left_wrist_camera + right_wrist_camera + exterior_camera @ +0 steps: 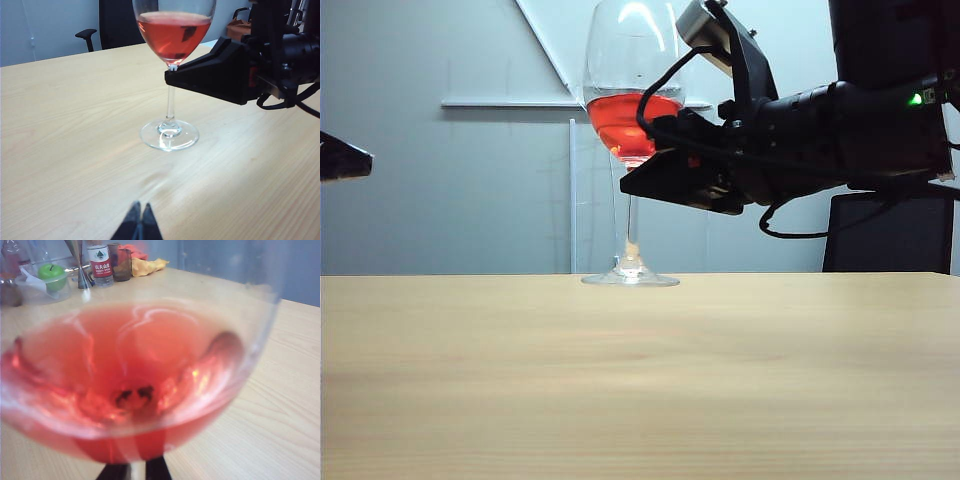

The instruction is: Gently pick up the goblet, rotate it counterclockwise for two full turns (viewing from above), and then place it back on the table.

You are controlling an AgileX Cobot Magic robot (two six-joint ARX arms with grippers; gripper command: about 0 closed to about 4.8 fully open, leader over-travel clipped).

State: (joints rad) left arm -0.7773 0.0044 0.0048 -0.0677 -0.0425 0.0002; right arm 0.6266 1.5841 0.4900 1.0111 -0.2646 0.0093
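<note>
The goblet (630,120) is a tall clear glass with red liquid in its bowl. Its round foot (169,135) is held a little above the beige wooden table (640,380). My right gripper (632,176) comes in level from the right and is shut on the thin stem just under the bowl, as the left wrist view also shows at the gripper (171,78). In the right wrist view the bowl (130,390) fills the picture above the right gripper (137,472). My left gripper (141,220) is shut and empty, hovering above the table well short of the glass, at the far left (360,160).
At the table's far end stand a green apple in a clear container (51,272), a metal jigger (80,265), a red-labelled bottle (101,265), a dark cup (121,262) and a yellow cloth (147,265). Black chairs (120,22) (890,235) stand behind the table.
</note>
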